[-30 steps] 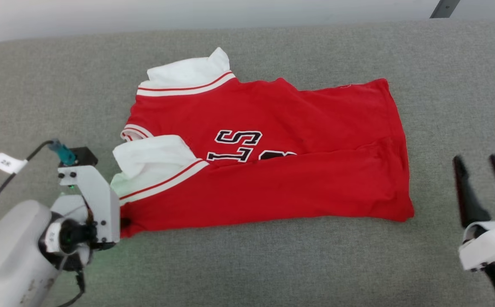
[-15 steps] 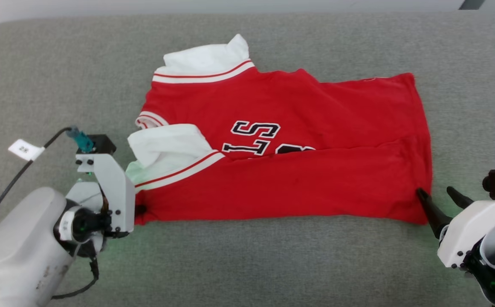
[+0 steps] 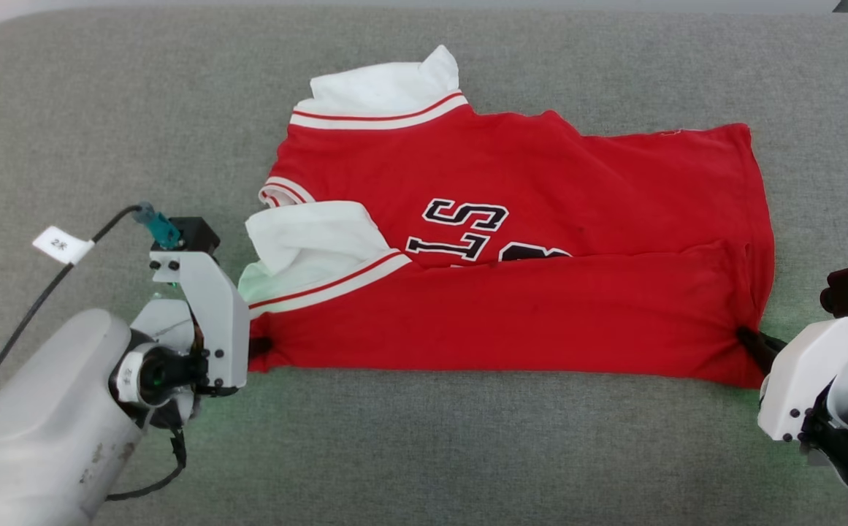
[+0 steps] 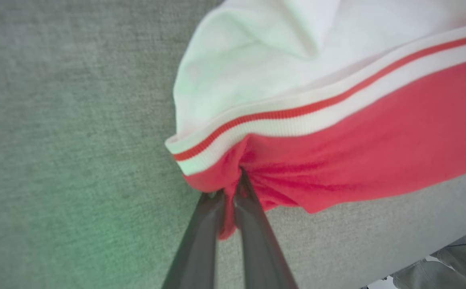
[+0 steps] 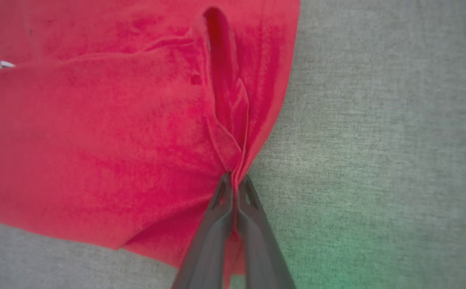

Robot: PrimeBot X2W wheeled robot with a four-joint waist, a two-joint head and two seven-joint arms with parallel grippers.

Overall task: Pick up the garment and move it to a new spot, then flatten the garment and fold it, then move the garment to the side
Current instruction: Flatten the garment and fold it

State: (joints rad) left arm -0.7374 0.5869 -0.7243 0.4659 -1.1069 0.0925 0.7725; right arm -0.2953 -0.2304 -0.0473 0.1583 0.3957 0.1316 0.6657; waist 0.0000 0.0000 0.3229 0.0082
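The left end effector (image 4: 228, 188) is clamped on a thin pinch of red cloth at the near corner of the shirt (image 3: 540, 190), just below the white sleeve (image 3: 307, 234). The right end effector (image 5: 236, 178) is closed on a bunched fold at the opposite near corner. Both bites look shallow, so a lift could let one corner slip free and drop that side. The shirt lies half-folded on the grey worktop (image 3: 102, 109). Uneven pulling could twist the fold and undo it.
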